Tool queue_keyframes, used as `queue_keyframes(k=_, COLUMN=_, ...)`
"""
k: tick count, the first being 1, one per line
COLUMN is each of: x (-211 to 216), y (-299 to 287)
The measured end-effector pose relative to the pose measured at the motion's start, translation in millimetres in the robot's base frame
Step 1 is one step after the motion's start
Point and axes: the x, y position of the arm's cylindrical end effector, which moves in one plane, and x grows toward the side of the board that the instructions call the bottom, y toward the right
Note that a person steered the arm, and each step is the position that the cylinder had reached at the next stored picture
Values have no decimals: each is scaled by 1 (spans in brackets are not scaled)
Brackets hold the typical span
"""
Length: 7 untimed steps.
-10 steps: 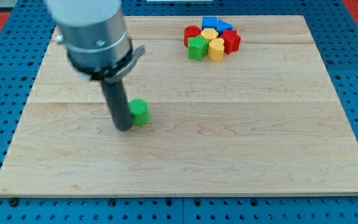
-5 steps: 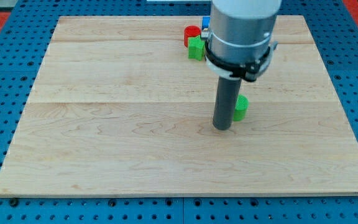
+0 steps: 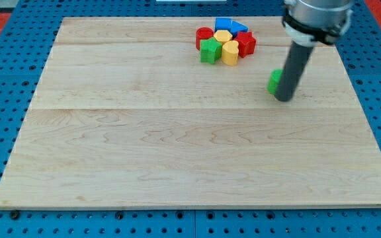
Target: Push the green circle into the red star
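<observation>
The green circle (image 3: pixel 274 80) sits on the wooden worktop (image 3: pixel 177 145) towards the view's right, in the upper half of the board. Only its left part shows, because my rod stands in front of it and hides the rest. My tip (image 3: pixel 284 99) rests on the worktop just at the circle's right and slightly lower in the view; the rod appears to touch the block, though I cannot tell for certain. My end effector is a plain rod, so it has nothing to clench or release and grasps nothing.

The red star (image 3: pixel 247 43) lies up and to the left of the green circle, well apart from it, at the right edge of a tight cluster near the view's top. In that cluster, a yellow block (image 3: pixel 230 53) sits just left of the star, and a green block (image 3: pixel 210 49) sits left of that. A red block (image 3: pixel 204 36) is at the cluster's left end, another yellow block (image 3: pixel 223 36) is in the middle, and two blue blocks (image 3: pixel 230 26) lie along its top edge. The cluster blocks touch or nearly touch one another.
</observation>
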Motion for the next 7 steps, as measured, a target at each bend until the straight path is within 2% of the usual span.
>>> queue_keyframes(k=1, x=-43, y=-14)
queue_keyframes(k=3, x=-43, y=42)
queue_keyframes(k=5, x=-84, y=-55)
queue_keyframes(k=7, x=-69, y=6)
